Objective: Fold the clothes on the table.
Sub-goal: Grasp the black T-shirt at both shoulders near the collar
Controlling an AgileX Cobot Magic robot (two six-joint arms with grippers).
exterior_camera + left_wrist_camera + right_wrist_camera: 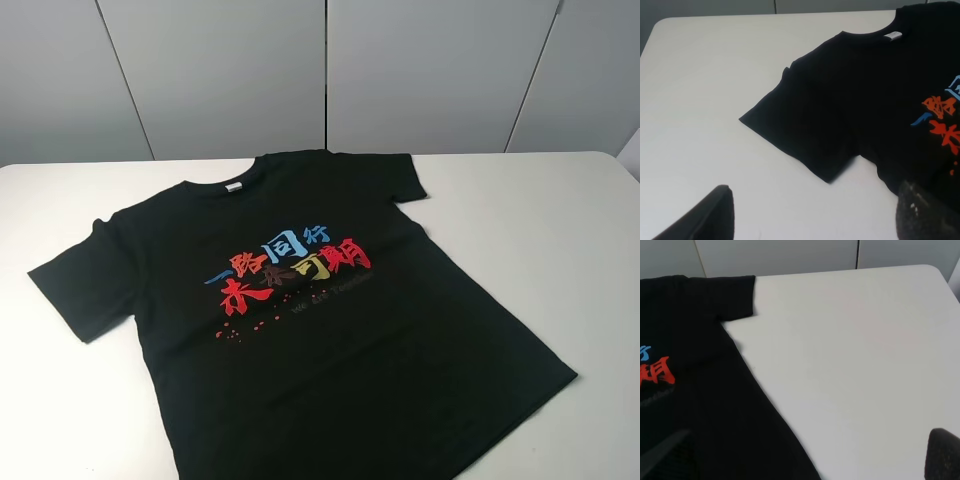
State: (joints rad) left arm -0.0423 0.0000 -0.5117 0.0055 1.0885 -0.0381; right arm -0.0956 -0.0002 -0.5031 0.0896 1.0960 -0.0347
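Left pincer [813, 187], right pincer [811, 432]: wide open, empty

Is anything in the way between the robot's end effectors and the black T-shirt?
Nothing visible. The left end effector and right end effector are open close by the T-shirt, with only white table showing around it.

Bright, even, soft light fell on the white worktop [540, 230], leaving hardly any shadow or glare. The black shirt [320, 350] swallowed its own folds. The left pincer [814, 189] and right pincer [811, 434] were blurred; everything beyond them was sharp.
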